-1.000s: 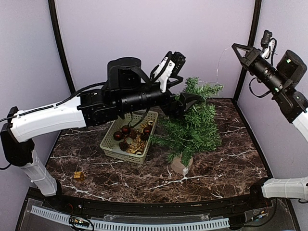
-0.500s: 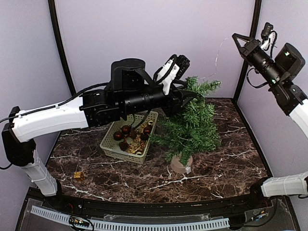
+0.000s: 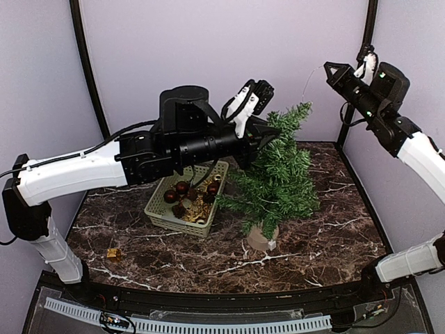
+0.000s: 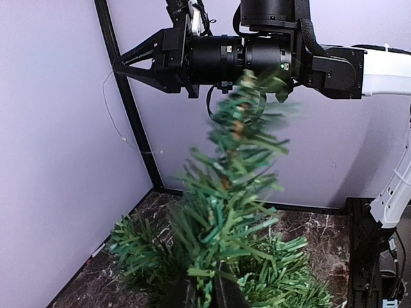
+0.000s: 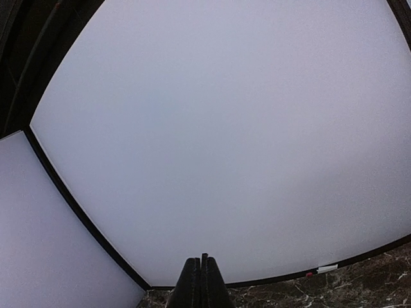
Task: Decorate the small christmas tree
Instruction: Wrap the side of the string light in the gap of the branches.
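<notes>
Green needles fill the left wrist view: the small green artificial christmas tree stands on its round tan wooden base near the middle of the dark brown marble-patterned worktop, just to the right of a pale green plastic basket. The tree tilts, with its tip towards the back right corner. The left gripper reaches over the basket into the upper branches from the left. Its fingers are drawn close together with a sprig of needles pinched between them.

The right gripper is raised well above the tree near the right wall and points left. Its fingers are pressed together, and a thin pale thread hangs from the tip.

Dark red ball ornaments and gold pieces lie in the basket. A small gold object sits on the worktop near the left front, well apart from the basket.
</notes>
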